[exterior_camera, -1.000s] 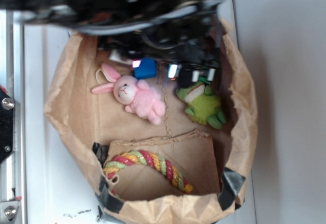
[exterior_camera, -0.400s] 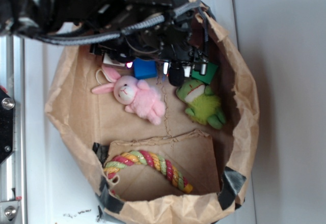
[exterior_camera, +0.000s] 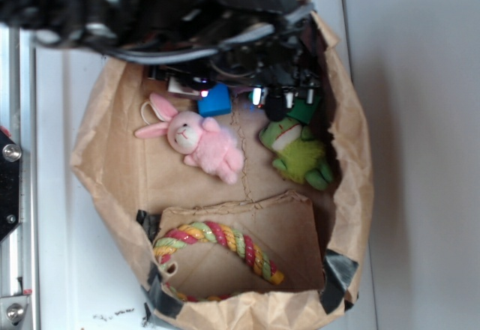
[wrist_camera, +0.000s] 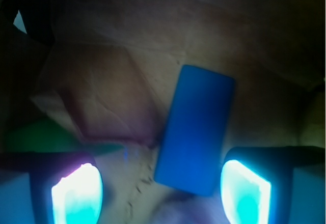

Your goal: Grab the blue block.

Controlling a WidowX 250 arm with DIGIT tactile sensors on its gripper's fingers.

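Since the earlier frames, the arm has been swung slightly rightward above the blue block (exterior_camera: pixel 214 101), which lies flat near the far edge of the paper bag (exterior_camera: pixel 352 187) floor. The gripper (wrist_camera: pixel 160 193) is held open, the block partly between its lit fingertips (wrist_camera: pixel 76 193). The approach step is judged under way; lowering and closing are called for. One blue block, one green block (exterior_camera: pixel 304 110), one pink bunny (exterior_camera: pixel 201 140), one green frog plush (exterior_camera: pixel 298 154) and one rope toy (exterior_camera: pixel 225 244) are counted.
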